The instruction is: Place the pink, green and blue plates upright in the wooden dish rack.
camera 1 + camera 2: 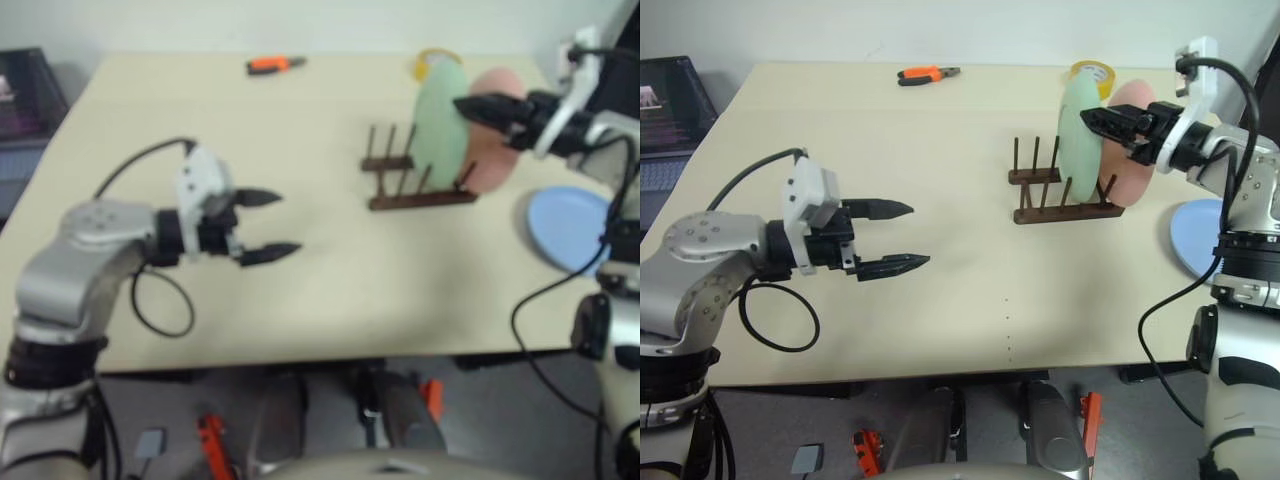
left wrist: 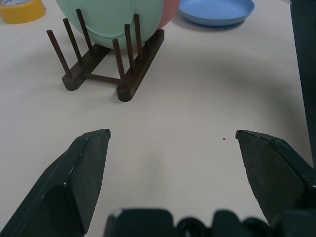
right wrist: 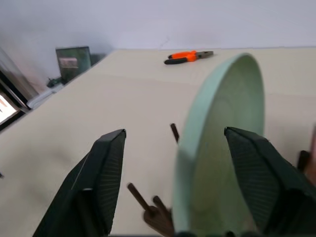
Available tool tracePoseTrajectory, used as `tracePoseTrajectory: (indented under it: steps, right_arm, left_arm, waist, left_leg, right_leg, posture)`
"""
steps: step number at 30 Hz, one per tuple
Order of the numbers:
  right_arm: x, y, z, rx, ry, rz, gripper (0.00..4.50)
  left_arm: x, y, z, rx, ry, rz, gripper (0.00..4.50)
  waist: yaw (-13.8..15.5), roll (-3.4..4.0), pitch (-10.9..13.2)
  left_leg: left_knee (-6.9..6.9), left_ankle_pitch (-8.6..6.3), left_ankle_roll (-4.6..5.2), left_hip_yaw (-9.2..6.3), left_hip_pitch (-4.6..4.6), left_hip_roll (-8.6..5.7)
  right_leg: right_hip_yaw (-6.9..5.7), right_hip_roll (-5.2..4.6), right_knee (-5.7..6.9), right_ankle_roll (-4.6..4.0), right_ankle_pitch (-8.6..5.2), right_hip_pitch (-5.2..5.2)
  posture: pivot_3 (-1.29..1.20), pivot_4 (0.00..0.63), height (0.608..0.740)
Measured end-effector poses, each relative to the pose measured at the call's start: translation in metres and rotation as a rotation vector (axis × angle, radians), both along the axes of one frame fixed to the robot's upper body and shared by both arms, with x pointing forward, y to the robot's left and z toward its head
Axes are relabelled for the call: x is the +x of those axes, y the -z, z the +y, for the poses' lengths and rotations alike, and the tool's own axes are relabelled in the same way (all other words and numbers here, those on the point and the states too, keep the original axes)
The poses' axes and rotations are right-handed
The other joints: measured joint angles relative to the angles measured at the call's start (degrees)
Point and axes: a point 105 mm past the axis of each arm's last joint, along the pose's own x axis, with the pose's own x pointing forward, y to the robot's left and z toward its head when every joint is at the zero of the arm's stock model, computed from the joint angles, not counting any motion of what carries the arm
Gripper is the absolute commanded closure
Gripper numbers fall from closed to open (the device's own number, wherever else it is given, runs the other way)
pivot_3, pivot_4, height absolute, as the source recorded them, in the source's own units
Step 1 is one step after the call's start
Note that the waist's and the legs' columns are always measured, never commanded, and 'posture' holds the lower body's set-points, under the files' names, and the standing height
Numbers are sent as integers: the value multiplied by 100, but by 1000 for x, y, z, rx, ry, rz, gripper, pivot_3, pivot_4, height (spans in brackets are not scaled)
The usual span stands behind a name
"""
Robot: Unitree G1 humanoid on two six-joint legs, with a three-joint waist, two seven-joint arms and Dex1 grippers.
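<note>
Your right gripper stood open astride the green plate, upright in the rack beside the pink plate. The blue plate lay flat nearest it. Your left gripper hung open, empty.

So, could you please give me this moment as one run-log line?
pink plate, green plate: upright in rack | blue plate: flat on table | right gripper: open around green plate rim | left gripper: open, empty
</note>
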Motion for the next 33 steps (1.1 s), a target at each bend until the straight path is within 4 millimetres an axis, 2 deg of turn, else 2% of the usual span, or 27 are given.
tracePoseTrajectory:
  steps: [2,4,6,8,10,14,17,21,25,29,30,33]
  right_arm:
    - [-6,-9,-5,-43,8,-39,1244]
    - [-16,-19,-20,-130,61,-84,1244]
    - [-32,-26,-39,-237,120,-102,1244]
    - [-54,-21,-54,-365,157,-91,1244]
    - [-69,1,-65,-471,175,-23,1244]
    - [-91,68,-87,-599,198,206,1244]
    - [-102,110,-106,-659,236,340,1244]
    - [-95,135,-128,-636,368,365,1244]
    - [-89,158,-137,-616,435,410,1244]
    - [-82,180,-142,-668,480,431,1244]
    - [-80,179,-141,-678,483,413,1244]
    - [-74,181,-143,-697,512,388,1847]
  left_arm:
    - [0,1,-2,4,12,3,0]
    - [-2,2,-8,20,44,5,0]
    - [-2,5,-14,48,67,-4,0]
    - [0,8,-24,54,78,-20,0]
    - [3,10,-41,45,94,-43,0]
    - [3,24,-79,68,157,-68,0]
    - [3,35,-97,84,192,-66,0]
    - [5,37,-120,84,243,-96,0]
    - [9,38,-130,101,248,-118,0]
    - [12,33,-140,75,241,-132,0]
    - [12,33,-141,75,240,-131,0]
    - [12,33,-142,76,240,-131,0]
  waist:
    - [5,0,0]
    - [17,0,0]
    - [66,2,0]
    - [128,0,-2]
    - [154,-3,-3]
    - [160,-1,-7]
    - [111,0,-8]
    - [19,0,-8]
    - [-7,5,-10]
    - [0,7,-11]
    - [-8,8,-12]
    - [-12,7,-13]
  left_leg:
    - [0,0,0,-1,0,0]
    - [-1,0,0,0,-1,0]
    - [-2,0,-1,3,-5,1]
    - [-2,-1,-1,5,-4,1]
    - [4,-1,-2,4,0,0]
    - [10,-1,-2,0,45,-5]
    - [13,-1,-2,10,67,-6]
    - [29,-1,-1,-10,68,-13]
    - [26,0,-1,-20,70,-16]
    - [15,0,0,-24,65,-17]
    - [11,0,-1,-19,67,-17]
    - [11,0,-1,-22,67,-17]
  right_leg:
    - [-2,0,0,0,0,0]
    - [-2,0,-3,-2,-1,0]
    - [-8,-6,-4,-2,-7,0]
    - [-11,-8,-10,1,-9,6]
    - [-9,-11,-11,6,-7,15]
    - [6,-19,-16,-6,-14,57]
    - [13,-18,-12,-6,-15,65]
    - [9,-6,-12,-5,-14,70]
    - [14,1,-3,-6,-14,73]
    - [16,3,-4,-5,-13,71]
    - [18,3,-4,5,-7,71]
    - [17,3,-6,12,-3,72]
  posture:
    - [0,150,740]
    - [0,150,740]
    - [0,150,740]
    - [0,150,740]
    - [0,150,740]
    - [0,150,740]
    - [0,150,740]
    - [0,150,740]
    - [0,150,740]
    - [0,150,740]
    - [0,150,740]
    - [0,150,740]
